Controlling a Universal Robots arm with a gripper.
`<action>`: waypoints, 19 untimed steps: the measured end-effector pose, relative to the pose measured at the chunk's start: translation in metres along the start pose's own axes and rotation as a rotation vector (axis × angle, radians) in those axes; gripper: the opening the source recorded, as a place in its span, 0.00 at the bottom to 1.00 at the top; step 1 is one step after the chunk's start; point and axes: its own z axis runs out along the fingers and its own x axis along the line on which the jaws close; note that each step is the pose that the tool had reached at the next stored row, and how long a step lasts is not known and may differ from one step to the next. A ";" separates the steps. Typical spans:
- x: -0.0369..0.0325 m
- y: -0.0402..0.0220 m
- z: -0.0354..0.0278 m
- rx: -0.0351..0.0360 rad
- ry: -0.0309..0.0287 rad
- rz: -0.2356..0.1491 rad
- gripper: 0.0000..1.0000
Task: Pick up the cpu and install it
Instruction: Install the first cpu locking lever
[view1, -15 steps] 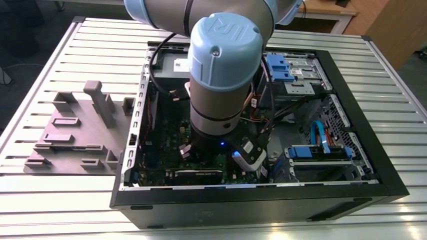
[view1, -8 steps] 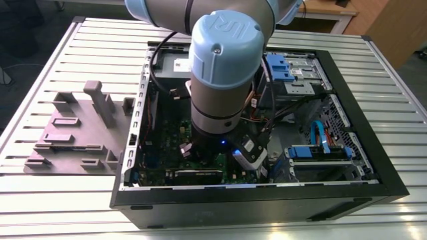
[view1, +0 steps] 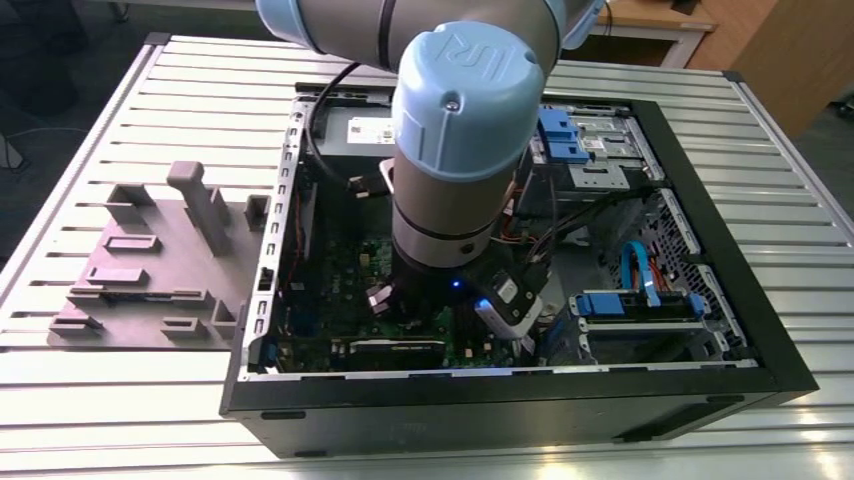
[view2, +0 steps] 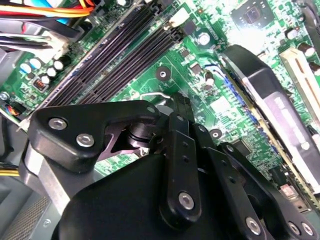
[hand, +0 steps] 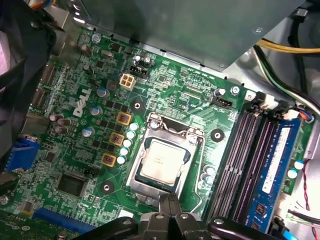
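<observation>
Black gripper fingers (hand: 169, 212) fill the foreground of the first wrist view, and you can see them pressed together with nothing between them, tips just at the socket's edge. Beyond those tips lies the cpu (hand: 161, 160) — its silvery top faces up and it sits flat and square inside the metal-framed socket (hand: 165, 162) on the green motherboard (hand: 165, 95). So you can take the pick and the placing as done: the chip is off the gripper and seated where it belongs. What you cannot tell from here is whether the socket's frame and its wire lever are latched down over the chip; the frame appears to lie around the chip, yet the clamping is a judgement, not a certainty. If it is not locked, that is the part left.

Moving outward, dark memory slots (hand: 245, 160) run beside the socket, one holding a blue module (hand: 272, 170). In the exterior view, the arm (view1: 461, 150) reaches down into the open computer case (view1: 721, 250) — the case lies on a slatted metal table (view1: 160, 90), with a grey fixture block (view1: 147, 270) well apart on the exterior view's left.
</observation>
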 end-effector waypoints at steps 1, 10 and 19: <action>-0.0004 0.0000 -0.0009 -0.0007 -0.0003 0.000 0.10; -0.0021 0.0012 -0.0134 -0.0057 -0.0022 0.000 0.10; -0.0032 0.0031 -0.0277 -0.0187 -0.0069 0.000 0.10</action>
